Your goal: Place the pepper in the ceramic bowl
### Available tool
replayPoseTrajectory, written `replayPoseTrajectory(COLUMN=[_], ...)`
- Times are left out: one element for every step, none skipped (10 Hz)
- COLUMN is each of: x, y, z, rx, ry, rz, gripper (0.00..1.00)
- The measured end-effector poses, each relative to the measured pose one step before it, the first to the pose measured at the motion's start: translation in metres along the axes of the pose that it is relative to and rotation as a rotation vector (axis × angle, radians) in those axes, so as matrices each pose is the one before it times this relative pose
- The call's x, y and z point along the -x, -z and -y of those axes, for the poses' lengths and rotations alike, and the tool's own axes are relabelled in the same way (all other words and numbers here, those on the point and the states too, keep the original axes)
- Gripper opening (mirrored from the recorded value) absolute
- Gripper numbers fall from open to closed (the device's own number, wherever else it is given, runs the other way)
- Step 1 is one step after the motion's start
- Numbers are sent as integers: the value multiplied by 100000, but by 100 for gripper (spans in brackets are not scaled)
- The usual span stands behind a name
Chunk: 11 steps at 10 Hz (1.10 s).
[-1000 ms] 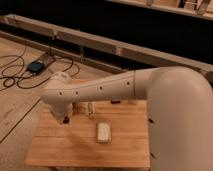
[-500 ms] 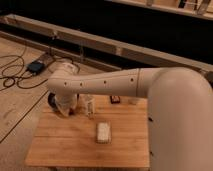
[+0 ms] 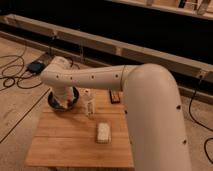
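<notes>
The ceramic bowl [image 3: 75, 96] is dark and round and sits at the back left corner of the wooden table [image 3: 65, 145]. My gripper [image 3: 63, 103] hangs from the white arm and reaches down into or just above the bowl, covering most of its inside. The pepper does not show; it is hidden by the gripper or out of sight in the bowl.
A small white bottle [image 3: 89, 103] stands just right of the bowl. A white rectangular block [image 3: 103, 133] lies mid-table. A dark brown bar [image 3: 115, 97] lies at the back edge. Cables and a dark box [image 3: 36, 66] lie on the floor to the left.
The arm has moved a little toward the back of the table, carrying the gripper from just in front of the bowl to over it.
</notes>
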Motion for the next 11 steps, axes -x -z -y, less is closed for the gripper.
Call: replayPoseTrajectory(x=[-710, -557, -260, -309, -168, -155, -247, -350, -275, -378, -215], y=[-194, -252, -219, -528, -388, -484, -477, -467, -294, -355, -345], z=[-458, -417, -220, -246, -79, 85, 120, -24, -30, -194, -71], rx=[794, 625, 268, 251, -2, -123, 205, 522, 337, 760, 462], ry=[-318, -416, -258, -285, -96, 246, 610, 198, -504, -1042, -420], rz=[-1159, -1041, -513, -514, -383, -269, -401, -744, -695, -1189, -818], gripper=[0, 0, 0, 4, 11, 20, 31, 43, 51, 63, 72])
